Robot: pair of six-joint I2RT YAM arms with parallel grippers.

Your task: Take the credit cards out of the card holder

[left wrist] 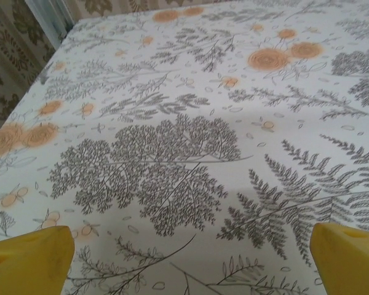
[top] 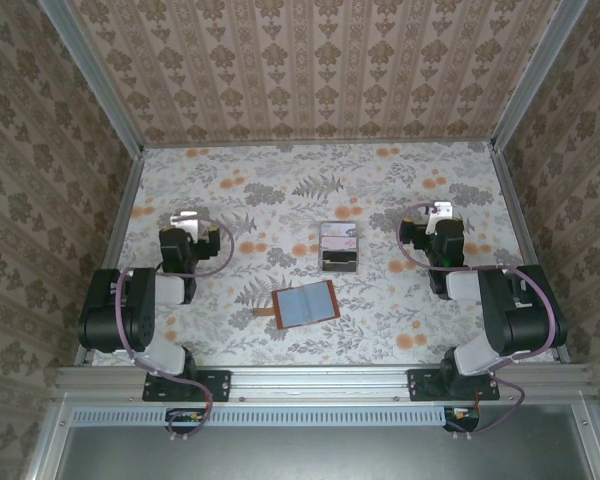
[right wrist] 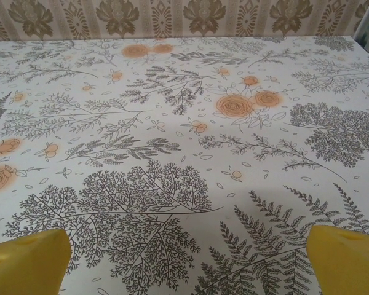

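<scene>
The left gripper (top: 185,217) stands wide open, and in its wrist view the two yellow fingertips (left wrist: 31,261) sit at opposite bottom corners with only the flower-printed table (top: 230,170) between them. It holds nothing and touches nothing. The right gripper (top: 440,211) is spread just as wide. Its yellow pads (right wrist: 344,261) frame bare tablecloth in the same way, and nothing is in its grasp. The left arm (top: 120,310) is folded back on itself. It rises from its base at the near rail, its elbow is pushed out to the left, and its wrist points toward the far wall (top: 310,70). The right arm (top: 510,310) mirrors this pose, with its elbow out to the right. A looped cable hangs beside each wrist. The card holder (top: 305,303) lies open and flat on the table between the two arms, nearer the near edge. Its grey-blue lining faces up, a brown rim shows around it, and it is turned a little askew. Whether any card sits in its slots cannot be told from above. Just beyond it, with a small gap between, stands a clear tray (top: 322,247). A pale card (top: 338,237) appears to lie in its far half and a dark card (top: 339,262) in its near half. Both grippers are well apart from the holder and the tray, one on each side, and nothing lies between them and these things.
</scene>
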